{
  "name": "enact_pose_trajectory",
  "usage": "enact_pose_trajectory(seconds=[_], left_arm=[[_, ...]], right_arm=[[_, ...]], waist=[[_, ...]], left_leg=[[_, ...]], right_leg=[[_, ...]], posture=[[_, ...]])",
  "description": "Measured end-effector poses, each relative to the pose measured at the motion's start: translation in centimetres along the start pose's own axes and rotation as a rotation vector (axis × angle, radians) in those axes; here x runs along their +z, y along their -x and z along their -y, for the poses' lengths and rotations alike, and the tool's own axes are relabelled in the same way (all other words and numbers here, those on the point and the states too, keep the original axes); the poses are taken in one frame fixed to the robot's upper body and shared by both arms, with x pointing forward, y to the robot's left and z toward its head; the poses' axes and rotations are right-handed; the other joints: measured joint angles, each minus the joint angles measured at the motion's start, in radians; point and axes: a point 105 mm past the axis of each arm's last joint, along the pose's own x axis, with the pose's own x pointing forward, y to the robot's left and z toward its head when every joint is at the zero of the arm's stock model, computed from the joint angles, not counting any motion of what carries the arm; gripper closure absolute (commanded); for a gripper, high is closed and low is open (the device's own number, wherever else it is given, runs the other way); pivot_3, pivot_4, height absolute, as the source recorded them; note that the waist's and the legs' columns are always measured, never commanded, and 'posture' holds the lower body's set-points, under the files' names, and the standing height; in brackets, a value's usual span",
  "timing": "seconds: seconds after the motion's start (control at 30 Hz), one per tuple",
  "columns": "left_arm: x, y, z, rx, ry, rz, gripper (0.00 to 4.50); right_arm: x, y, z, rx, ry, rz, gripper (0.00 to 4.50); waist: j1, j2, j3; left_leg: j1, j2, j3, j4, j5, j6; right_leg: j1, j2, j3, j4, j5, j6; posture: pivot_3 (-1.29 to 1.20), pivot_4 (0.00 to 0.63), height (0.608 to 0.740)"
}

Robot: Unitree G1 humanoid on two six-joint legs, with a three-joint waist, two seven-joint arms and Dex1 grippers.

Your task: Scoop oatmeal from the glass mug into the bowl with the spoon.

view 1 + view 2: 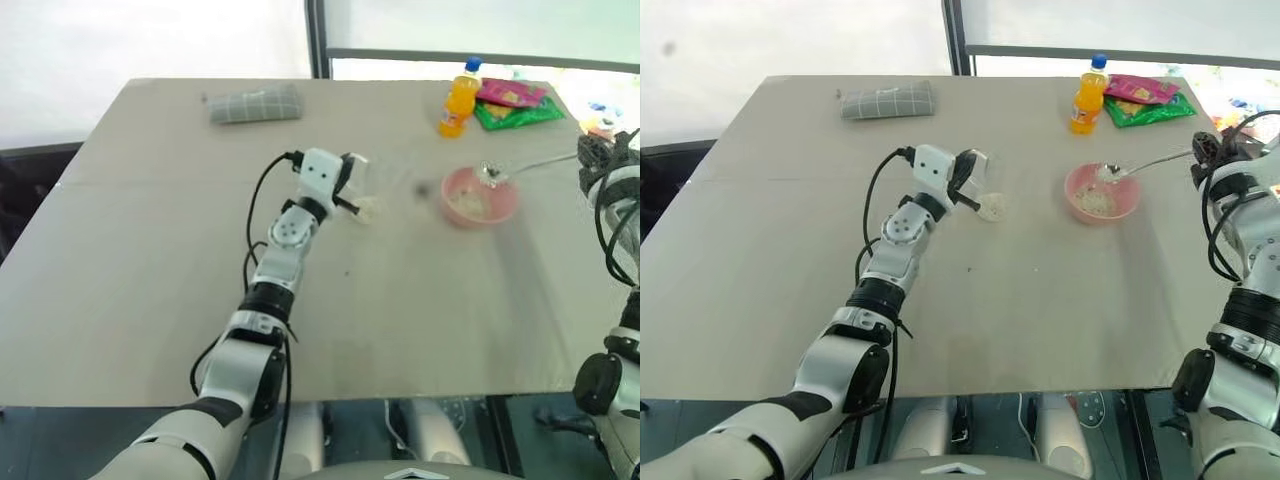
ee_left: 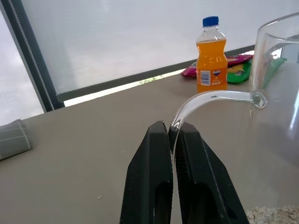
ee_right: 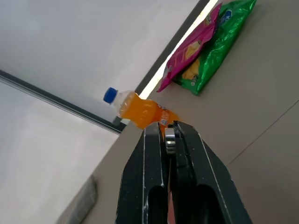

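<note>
You are tipping a spoonful into the bowl (image 1: 1102, 193), so keep your attention on the right gripper (image 1: 1202, 150), whose fingers are pinching the very end of the spoon (image 1: 1145, 165) handle, pressed tight with the metal showing between them in the right wrist view. The spoon is reaching from the table's right edge toward the bowl, and its small oval end is sitting over the far rim with some oatmeal (image 1: 1097, 202) already lying pale in the bottom. Because you are holding so far back on a thin handle, any roll of the wrist is swinging the tip wide, so I would roll slowly and keep the tip over the middle of the bowl rather than the rim, where flakes could fall onto the table (image 1: 1040, 300). Your left gripper (image 2: 171, 135) is clamping the curved handle of the mug (image 1: 983, 190), fingers pressed together on the glass, and the mug is standing well to the left of the bowl with a little oatmeal showing at its base in the left wrist view. Keep that hand steady and the mug upright while the right arm is working; a slip there would likely spill what remains. The bottle (image 1: 1087, 96) and the snack bags (image 1: 1145, 100) are standing beyond the bowl, near enough that a wide swing back could clip them.
</note>
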Motion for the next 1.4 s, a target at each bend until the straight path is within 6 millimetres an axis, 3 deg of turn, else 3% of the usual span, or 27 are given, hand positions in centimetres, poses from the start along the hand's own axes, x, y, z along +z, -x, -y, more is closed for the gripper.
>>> enact_pose_trajectory(seconds=[0.2, 0.33, 0.4, 0.53, 0.6, 0.67, 0.73, 0.83, 0.9, 1.1, 1.23, 1.4], left_arm=[[1.2, 0.1, -0.5, 0.028, -0.007, 0.044, 4.45], [1.9, 0.5, -0.7, 0.043, 0.011, 0.072, 4.45], [1.8, 0.7, -0.7, 0.049, 0.014, 0.072, 4.45], [1.4, 1.2, -1.0, 0.082, 0.028, 0.060, 4.45], [1.2, 1.3, -1.0, 0.089, 0.034, 0.052, 4.45], [1.0, 1.4, -1.1, 0.102, 0.041, 0.047, 4.45], [1.0, 1.3, -0.9, 0.106, 0.059, 0.052, 4.45], [0.8, 1.2, -0.4, 0.103, 0.083, 0.051, 4.45], [0.4, 1.3, -0.3, 0.102, 0.089, 0.042, 4.45], [-1.1, 1.5, 0.1, 0.095, 0.103, 0.001, 4.45], [-1.7, 1.6, 0.4, 0.091, 0.103, -0.010, 4.45], [-2.0, 1.3, 0.8, 0.078, 0.103, -0.012, 4.45]], right_arm=[[-2.5, -1.2, -2.4, 0.116, 0.475, -0.040, 4.50], [-3.2, -0.8, -7.8, 0.373, 0.835, -0.005, 4.50], [-3.6, -0.4, -9.2, 0.461, 0.959, -0.002, 4.50], [-5.7, 0.5, -10.5, 0.615, 1.205, -0.056, 4.50], [-5.9, 0.5, -10.5, 0.628, 1.235, -0.065, 4.50], [-5.4, 0.2, -10.9, 0.609, 1.144, -0.023, 4.50], [-3.9, -0.4, -11.9, 0.569, 0.936, 0.048, 4.50], [-1.8, -0.4, -14.6, 0.584, 0.676, 0.130, 4.50], [-1.5, 0.0, -16.1, 0.620, 0.555, 0.143, 4.50], [-3.8, 0.5, -17.8, 0.669, 0.374, 0.048, 4.50], [-4.8, 1.2, -18.6, 0.707, 0.357, 0.003, 4.50], [-7.5, 2.0, -18.4, 0.746, 0.377, -0.122, 4.50]], waist=[[0.001, 0.000, 0.000], [0.003, 0.000, 0.000], [0.006, 0.000, 0.000], [0.009, 0.000, 0.001], [0.010, 0.000, 0.001], [0.011, -0.001, 0.001], [0.010, -0.001, 0.001], [0.010, 0.000, 0.001], [0.011, 0.000, 0.001], [0.012, 0.000, 0.001], [0.014, 0.000, 0.001], [0.012, 0.000, 0.001]], left_leg=[[0.000, 0.000, 0.000, 0.000, 0.001, -0.002], [0.000, 0.000, 0.000, 0.000, 0.002, -0.004], [0.000, 0.000, 0.000, 0.000, 0.002, -0.004], [0.000, 0.000, 0.000, 0.001, 0.002, -0.004], [0.000, 0.000, 0.000, 0.001, 0.002, -0.004], [0.000, 0.000, 0.000, 0.002, 0.002, -0.004], [0.000, 0.000, 0.001, 0.002, 0.003, -0.004], [0.000, 0.000, 0.000, 0.002, 0.003, -0.004], [0.000, 0.000, 0.000, 0.001, 0.003, -0.004], [0.000, 0.000, 0.000, 0.001, 0.002, -0.004], [0.000, 0.000, 0.000, 0.001, 0.002, -0.003], [0.000, 0.000, 0.000, 0.001, 0.001, -0.002]], right_leg=[[0.000, 0.000, 0.000, 0.000, 0.000, 0.000], [0.000, 0.000, 0.000, -0.001, 0.000, 0.000], [0.000, 0.000, 0.000, -0.001, 0.000, 0.000], [0.000, 0.000, 0.000, -0.001, 0.000, 0.000], [0.000, 0.000, 0.000, 0.000, 0.000, 0.000], [0.000, 0.000, 0.000, 0.000, 0.000, 0.000], [0.000, 0.000, 0.000, 0.001, 0.000, 0.000], [0.000, 0.000, -0.001, 0.001, 0.000, 0.000], [0.000, 0.000, -0.001, 0.001, 0.000, 0.000], [0.000, 0.000, -0.001, 0.001, 0.000, 0.000], [0.000, 0.000, -0.001, 0.001, 0.000, 0.000], [0.000, 0.000, -0.001, 0.001, 0.000, 0.000]], posture=[[0.00, 0.150, 0.740], [0.00, 0.150, 0.740], [0.00, 0.150, 0.740], [0.00, 0.150, 0.740], [0.00, 0.150, 0.740], [0.00, 0.150, 0.740], [0.00, 0.150, 0.740], [0.00, 0.150, 0.740], [0.00, 0.150, 0.740], [0.00, 0.150, 0.740], [0.00, 0.150, 0.740], [0.00, 0.150, 0.740]])
